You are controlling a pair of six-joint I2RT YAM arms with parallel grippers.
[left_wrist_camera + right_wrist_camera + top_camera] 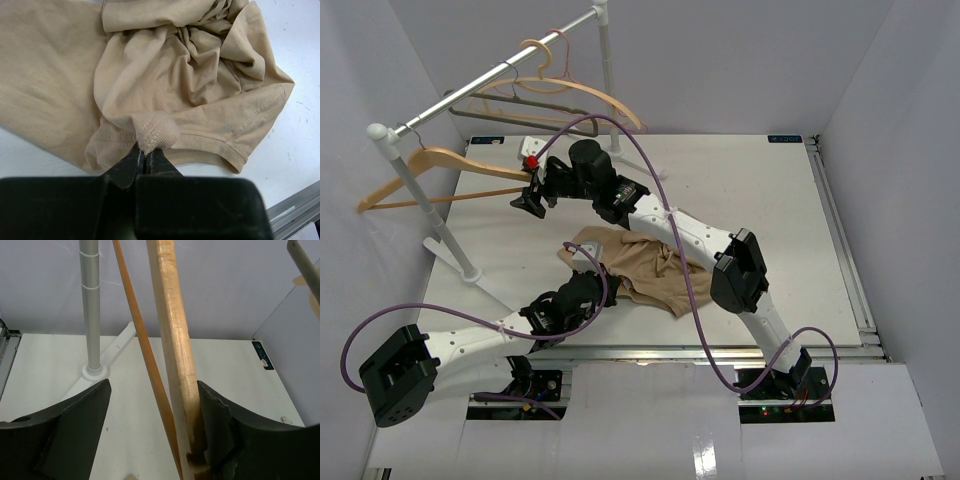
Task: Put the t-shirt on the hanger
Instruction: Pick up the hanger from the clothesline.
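The tan-beige t-shirt [650, 265] lies crumpled on the table near the front. My left gripper [584, 268] is shut on a fold of its ribbed collar, as the left wrist view shows [145, 156], with the t-shirt [175, 75] spread beyond. The light wooden hanger [450, 160] hangs on the rail at the left by its wire hook. My right gripper [531, 190] is open at the hanger's right end. In the right wrist view [152, 405] the hanger's thick arm [172, 340] lies against the right finger and its thin crossbar [145, 350] passes between the fingers.
A silver rail [490, 80] on two white posts spans the back left. A dark grey hanger [510, 105] and a wooden hanger with a tan hook [575, 90] hang on it further back. The near post [90, 305] and its base foot [470, 275] stand on the table.
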